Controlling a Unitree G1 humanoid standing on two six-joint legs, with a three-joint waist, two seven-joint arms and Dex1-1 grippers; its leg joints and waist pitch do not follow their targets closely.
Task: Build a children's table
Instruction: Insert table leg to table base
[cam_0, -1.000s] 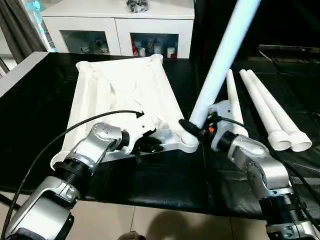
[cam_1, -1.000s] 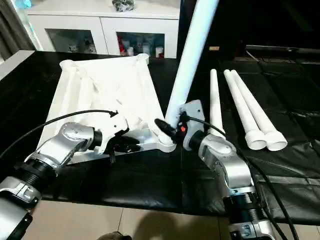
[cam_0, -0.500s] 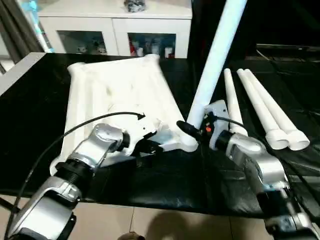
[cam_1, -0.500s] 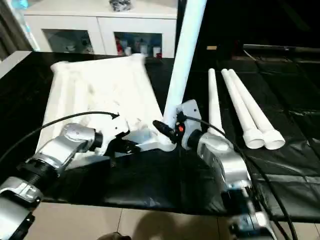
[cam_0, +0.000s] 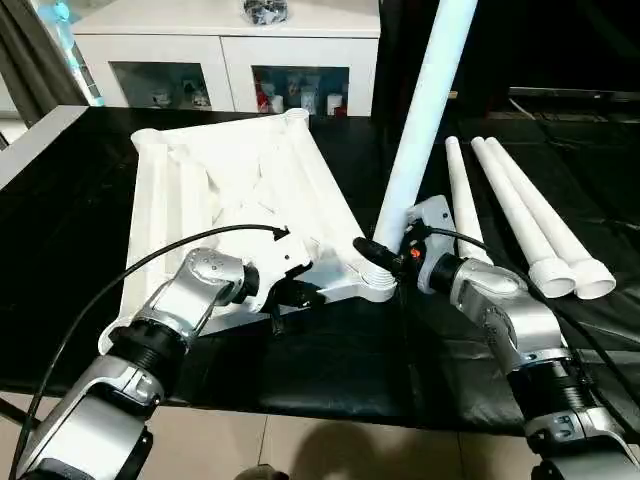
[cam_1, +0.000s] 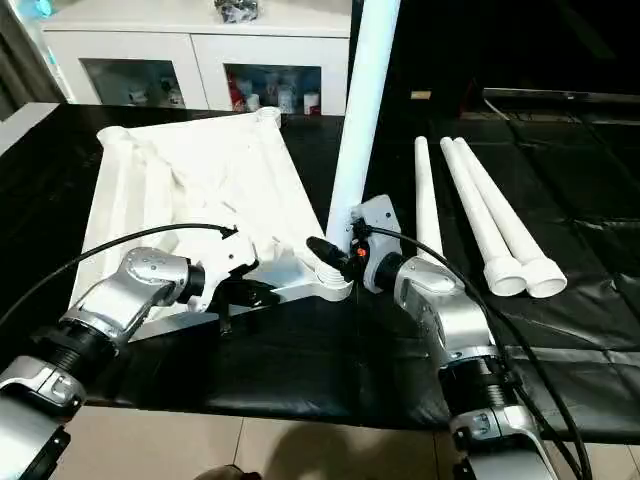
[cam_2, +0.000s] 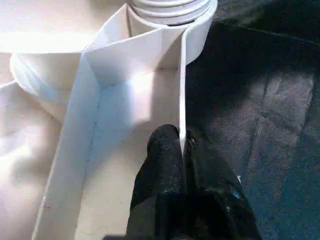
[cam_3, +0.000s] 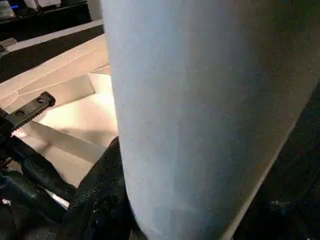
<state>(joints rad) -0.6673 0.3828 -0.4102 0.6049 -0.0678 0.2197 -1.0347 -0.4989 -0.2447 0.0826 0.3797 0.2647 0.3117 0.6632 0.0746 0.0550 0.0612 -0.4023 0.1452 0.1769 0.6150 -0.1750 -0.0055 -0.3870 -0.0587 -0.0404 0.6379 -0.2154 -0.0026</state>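
Black table (cam_0: 60, 200): tabletop (cam_0: 240, 190) ribs-up. Left gripper (cam_2: 182, 145) pinching rim wall. Right gripper (cam_0: 385, 262) clamps upright leg (cam_0: 420, 130) in 5 o'clock corner socket.

Tabletop (cam_0: 240, 190): white plastic, ribbed underside facing up. Legs: four, all plain white; one upright (cam_0: 425, 110), three lying (cam_0: 520, 215). Table cover (cam_0: 340, 350): black, glossy, creased. Grippers: black fingers on left (cam_2: 182, 145) and right (cam_0: 372, 255); forearms silver. Cabinet (cam_0: 225, 45): white, glass doors. Floor (cam_0: 330, 445): beige tile.
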